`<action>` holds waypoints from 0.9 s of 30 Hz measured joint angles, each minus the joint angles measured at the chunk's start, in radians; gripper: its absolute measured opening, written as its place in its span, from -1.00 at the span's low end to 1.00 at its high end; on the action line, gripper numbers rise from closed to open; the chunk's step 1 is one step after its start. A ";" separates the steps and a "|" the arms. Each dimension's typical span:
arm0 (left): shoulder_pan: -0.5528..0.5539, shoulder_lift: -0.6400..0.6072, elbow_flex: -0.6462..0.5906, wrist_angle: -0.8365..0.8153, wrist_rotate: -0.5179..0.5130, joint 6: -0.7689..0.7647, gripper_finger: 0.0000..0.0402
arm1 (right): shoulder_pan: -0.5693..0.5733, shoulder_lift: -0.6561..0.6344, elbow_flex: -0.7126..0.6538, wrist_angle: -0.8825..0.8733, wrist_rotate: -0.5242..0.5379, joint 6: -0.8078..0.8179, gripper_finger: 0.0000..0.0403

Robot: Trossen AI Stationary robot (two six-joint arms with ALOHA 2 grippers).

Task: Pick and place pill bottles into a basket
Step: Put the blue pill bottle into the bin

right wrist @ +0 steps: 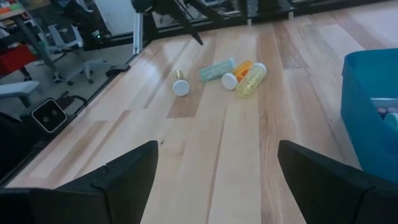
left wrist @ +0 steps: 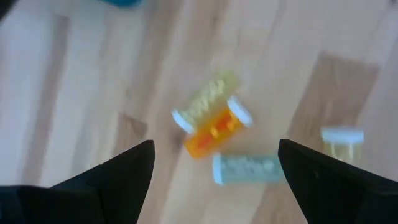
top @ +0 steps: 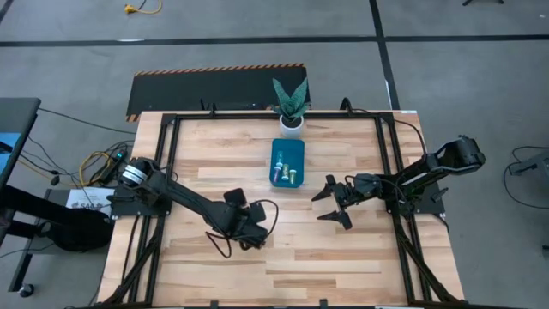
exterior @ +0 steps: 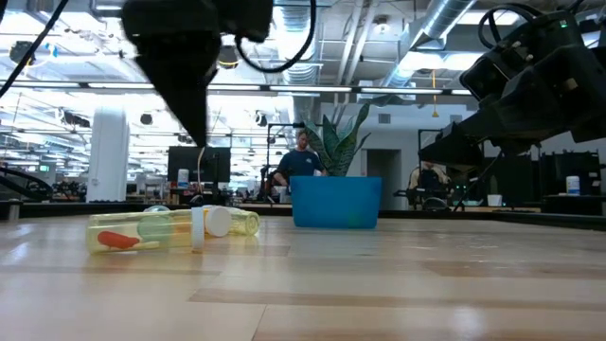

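- High view: teal-blue rounded-rectangle plastic basket [top: 278,155] sits upper centre of the frame on the light wooden slatted table [top: 343,257], with pill bottles inside; I make out about three, too small for a sure count. White pot with green plant [top: 291,121] is just above the basket at the table's top edge.
- Left gripper [top: 254,238] is lower centre-left, arm running in from the left edge; its body hides the table under it, so the loose bottles don't show here. Right gripper [top: 329,206] is right of centre, fingers spread, nothing between them, below and to the right of the basket.
- Black mat with striped edge [top: 214,89] lies on the floor above the table.
- Low view: basket [exterior: 336,202] mid-frame. Two translucent yellow pill bottles with pale caps [exterior: 151,230] lie on their sides at left, caps meeting; one has an orange thing inside. The left arm's dark blurred bulk hangs at upper left, above them. A person [exterior: 303,163] stands in the room behind the basket.
- Left wrist view: left gripper's fingers spread wide, nothing held. Between them in frame, four bottles on the table: an orange one [left wrist: 212,132] touching a yellow one [left wrist: 210,95], a pale green one [left wrist: 247,169] just beside, another yellow one [left wrist: 341,142] apart at right.
- Right wrist view: same four bottles upper centre [right wrist: 242,74]; basket wall [right wrist: 364,99] at right edge; right gripper's fingers apart, empty.
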 joint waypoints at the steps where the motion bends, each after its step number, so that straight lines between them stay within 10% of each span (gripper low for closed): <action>1: 0.000 -0.001 0.000 0.003 -0.022 -0.001 0.65 | 0.000 0.000 0.000 0.000 0.000 -0.003 0.62; 27: -0.016 0.004 -0.109 0.097 0.091 -0.219 0.65 | 0.000 0.000 0.000 0.000 0.001 0.003 0.62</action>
